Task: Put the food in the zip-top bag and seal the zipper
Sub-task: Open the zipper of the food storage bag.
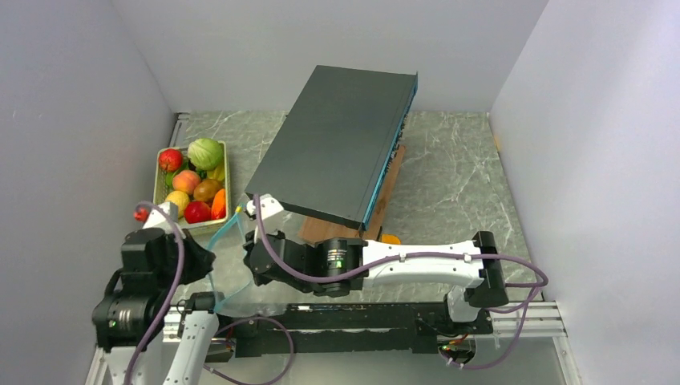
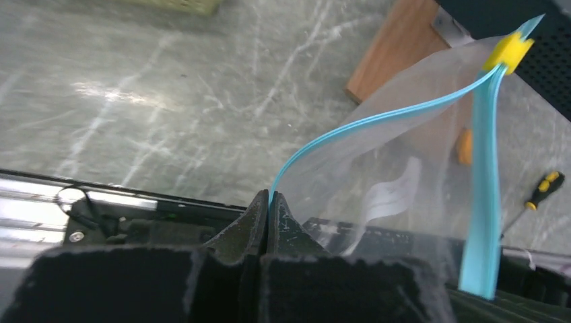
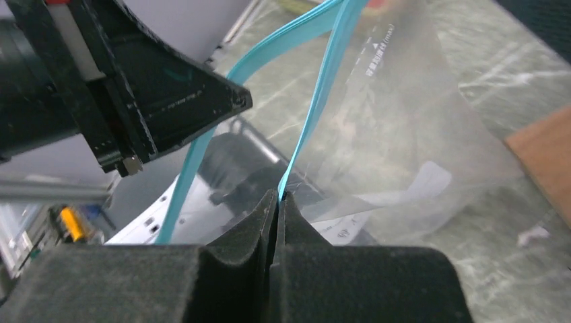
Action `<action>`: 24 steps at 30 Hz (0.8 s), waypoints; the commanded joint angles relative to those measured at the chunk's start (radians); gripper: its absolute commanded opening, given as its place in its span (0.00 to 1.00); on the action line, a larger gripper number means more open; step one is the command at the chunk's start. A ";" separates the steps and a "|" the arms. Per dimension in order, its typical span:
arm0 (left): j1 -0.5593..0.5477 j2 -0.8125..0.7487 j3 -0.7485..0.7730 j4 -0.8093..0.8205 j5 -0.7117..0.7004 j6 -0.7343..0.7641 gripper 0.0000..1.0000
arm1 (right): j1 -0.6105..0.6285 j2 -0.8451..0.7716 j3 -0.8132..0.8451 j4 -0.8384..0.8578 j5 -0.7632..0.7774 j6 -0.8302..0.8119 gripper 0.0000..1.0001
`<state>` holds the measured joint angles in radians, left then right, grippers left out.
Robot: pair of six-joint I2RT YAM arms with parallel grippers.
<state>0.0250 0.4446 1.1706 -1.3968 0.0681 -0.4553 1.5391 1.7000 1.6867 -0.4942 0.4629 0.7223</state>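
The food lies in a pale slotted basket (image 1: 227, 172) at the far left: a green cabbage ball (image 1: 205, 152), a red apple (image 1: 170, 159), a peach (image 1: 185, 180) and other pieces. The clear zip-top bag (image 1: 231, 277) hangs open and empty between my grippers. My left gripper (image 1: 210, 261) is shut on one side of the teal zipper (image 2: 377, 118), pinching it at the fingertips (image 2: 269, 198). My right gripper (image 1: 248, 261) is shut on the other side of the zipper (image 3: 323, 87), at its tips (image 3: 279, 195). A yellow slider (image 2: 510, 50) sits at the strip's far end.
A big dark slab (image 1: 337, 144) leans on a wooden board (image 1: 353, 224) mid-table, just behind the right gripper. An orange piece (image 1: 390, 238) lies by the board. A screwdriver (image 2: 542, 192) lies on the marble. Walls enclose three sides.
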 commanded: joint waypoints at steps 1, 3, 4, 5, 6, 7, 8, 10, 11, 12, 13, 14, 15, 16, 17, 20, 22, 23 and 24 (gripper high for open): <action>0.005 0.018 -0.122 0.207 0.191 0.000 0.00 | -0.007 -0.056 -0.016 -0.098 0.253 0.156 0.00; 0.005 0.057 -0.148 0.253 0.219 0.009 0.00 | -0.009 -0.071 -0.046 -0.120 0.297 0.182 0.00; 0.005 0.081 -0.157 0.272 0.226 0.016 0.00 | -0.008 -0.083 -0.076 -0.115 0.323 0.190 0.00; 0.005 0.103 -0.171 0.299 0.224 0.022 0.00 | -0.010 -0.097 -0.114 -0.097 0.337 0.195 0.00; 0.005 0.124 -0.185 0.322 0.211 0.029 0.00 | -0.009 -0.109 -0.149 -0.073 0.353 0.196 0.00; 0.005 0.145 -0.198 0.344 0.199 0.038 0.00 | -0.011 -0.117 -0.174 -0.072 0.372 0.205 0.00; 0.005 0.172 -0.207 0.358 0.182 0.046 0.00 | -0.010 -0.122 -0.188 -0.080 0.393 0.218 0.00; 0.005 0.239 -0.210 0.359 0.161 0.066 0.00 | -0.010 -0.126 -0.210 -0.081 0.428 0.231 0.00; 0.005 0.262 -0.215 0.362 0.153 0.069 0.00 | -0.010 -0.126 -0.221 -0.076 0.437 0.235 0.00; 0.004 0.281 -0.226 0.363 0.151 0.067 0.00 | -0.010 -0.125 -0.231 -0.070 0.441 0.234 0.00; 0.005 0.294 -0.239 0.366 0.155 0.067 0.00 | -0.009 -0.124 -0.236 -0.060 0.441 0.230 0.00; 0.005 0.301 -0.250 0.369 0.165 0.067 0.00 | -0.010 -0.121 -0.244 -0.048 0.429 0.228 0.00; 0.004 0.299 -0.259 0.373 0.170 0.065 0.00 | -0.010 -0.118 -0.253 -0.025 0.414 0.217 0.00; 0.005 0.291 -0.268 0.373 0.170 0.059 0.00 | -0.009 -0.115 -0.260 0.002 0.395 0.199 0.00; 0.004 0.279 -0.273 0.369 0.167 0.052 0.00 | -0.010 -0.111 -0.258 0.015 0.383 0.193 0.00; 0.005 0.235 -0.288 0.356 0.155 0.040 0.06 | -0.010 -0.094 -0.238 0.036 0.368 0.169 0.00; 0.005 0.212 -0.302 0.353 0.141 0.032 0.18 | -0.010 -0.080 -0.216 0.018 0.378 0.202 0.00; 0.005 0.209 -0.308 0.348 0.141 0.028 0.24 | -0.012 -0.074 -0.211 0.030 0.370 0.193 0.00; 0.005 0.207 -0.311 0.342 0.140 0.027 0.29 | -0.013 -0.069 -0.209 0.050 0.360 0.180 0.00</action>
<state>0.0250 0.6804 0.8722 -1.0588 0.2260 -0.4141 1.5284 1.6165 1.4342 -0.5110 0.8272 0.9165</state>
